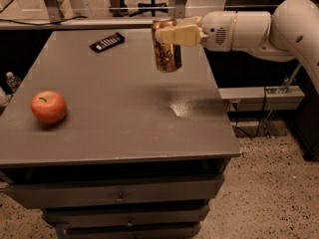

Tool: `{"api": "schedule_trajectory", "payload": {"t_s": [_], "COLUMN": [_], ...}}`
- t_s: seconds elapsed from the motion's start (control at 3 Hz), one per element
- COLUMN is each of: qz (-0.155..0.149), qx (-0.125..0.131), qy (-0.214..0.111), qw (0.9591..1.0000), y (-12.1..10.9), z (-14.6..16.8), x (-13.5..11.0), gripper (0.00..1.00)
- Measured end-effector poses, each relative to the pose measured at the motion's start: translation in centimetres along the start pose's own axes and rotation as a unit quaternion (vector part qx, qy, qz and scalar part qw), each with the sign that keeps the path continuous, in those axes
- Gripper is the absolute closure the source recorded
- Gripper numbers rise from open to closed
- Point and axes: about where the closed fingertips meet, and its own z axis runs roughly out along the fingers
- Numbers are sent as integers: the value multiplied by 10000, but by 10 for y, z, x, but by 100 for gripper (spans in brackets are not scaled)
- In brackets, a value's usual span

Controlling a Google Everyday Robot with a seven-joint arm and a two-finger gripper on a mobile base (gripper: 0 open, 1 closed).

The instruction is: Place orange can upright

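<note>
Camera view, single frame.

- Gripper [164, 33]: above the far right part of the grey table [114, 138], reaching in from the right on the white arm [259, 29].
- Its cream fingers [177, 34] are clamped across the upper part of the orange can [168, 56].
- Orange can: held in the air. Its lower end looks clear of the tabletop, and a dark shadow lies on the surface below and in front of it.
- Long axis close to vertical. Top rim points up, just above the fingers, and the base points down. Slight tilt, with the top leaning a little left of the base.
- Apple [49, 107]: resting near the left edge of the table, well apart from the can.
- Black remote [107, 42]: lying flat at the far side, left of the can.
</note>
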Motion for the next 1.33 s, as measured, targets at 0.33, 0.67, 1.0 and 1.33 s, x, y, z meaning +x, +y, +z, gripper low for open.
{"api": "schedule_trajectory", "payload": {"t_s": [0.33, 0.67, 1.0, 1.33], "qz": [-573, -940, -1187, -1337], "qx": [-252, -464, -676, -845], "qy": [130, 57, -172, -349], "qw": [9980, 9945, 9905, 9868], "y": [-3, -8, -10, -10], "z": [-16, -24, -23, -22], "x": [26, 52, 69, 81], "gripper": [100, 100, 100, 100]}}
